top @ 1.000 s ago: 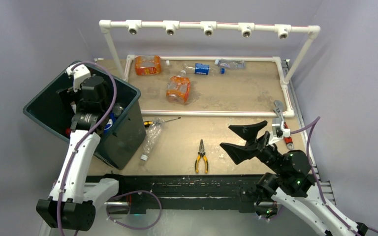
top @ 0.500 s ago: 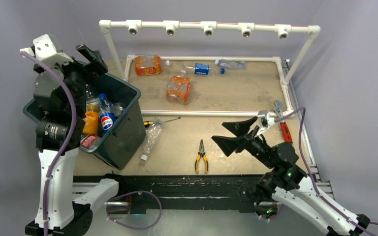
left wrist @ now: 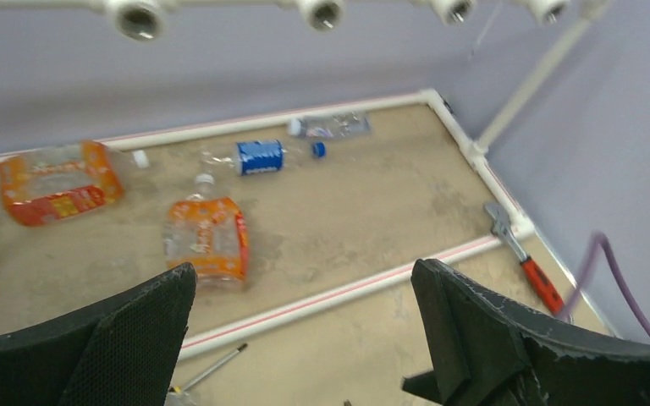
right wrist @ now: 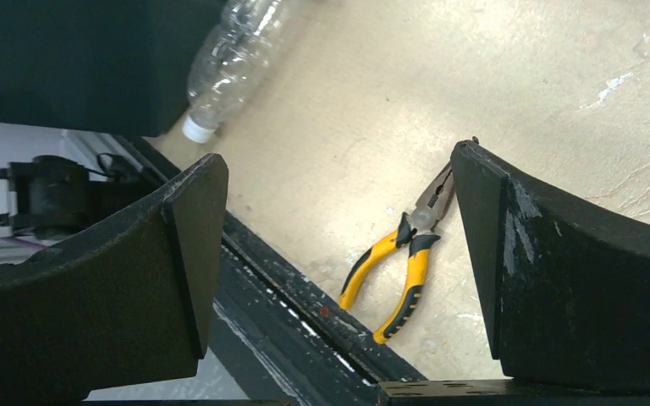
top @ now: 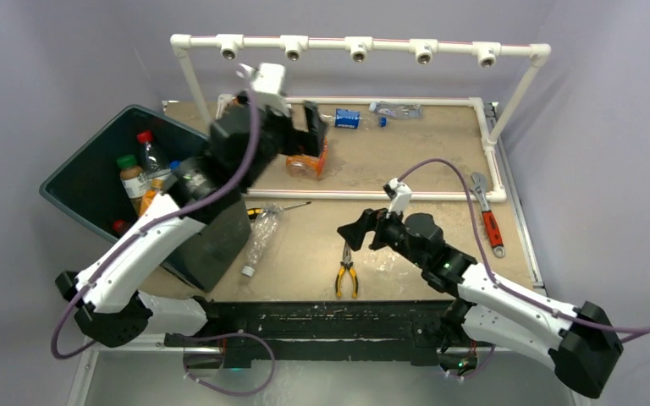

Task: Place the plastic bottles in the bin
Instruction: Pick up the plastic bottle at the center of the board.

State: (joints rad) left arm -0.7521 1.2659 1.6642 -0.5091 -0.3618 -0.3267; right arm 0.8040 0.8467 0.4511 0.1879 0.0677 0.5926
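Left end effector (left wrist: 303, 275) and right end effector (right wrist: 338, 156) both gape empty; lower the left squarely across the seemingly crushed orange bottle (left wrist: 206, 238) lying on the worktop (left wrist: 372, 203) behind the pipe rail (left wrist: 347, 291).

Top view: the left gripper (top: 308, 128) and its wrist cover the upper half of the orange bottle (top: 306, 162) directly beneath it. A second orange bottle (top: 237, 102) behind the wrist shows only as a sliver. The left arm (top: 161, 228) masks the bin (top: 93, 182) wall nearest that gripper, so the number of bottles inside cannot be determined. The right gripper (top: 358, 230) overlaps the nose of the pliers (top: 346, 279).

Right wrist view: the clear bottle (right wrist: 224, 63), left of the gripper, is cut off by the top edge.

Left wrist view: both fingers (left wrist: 127, 338) are cropped at the bottom edge. Bottle labels other than the blue Pepsi one are too small to read.
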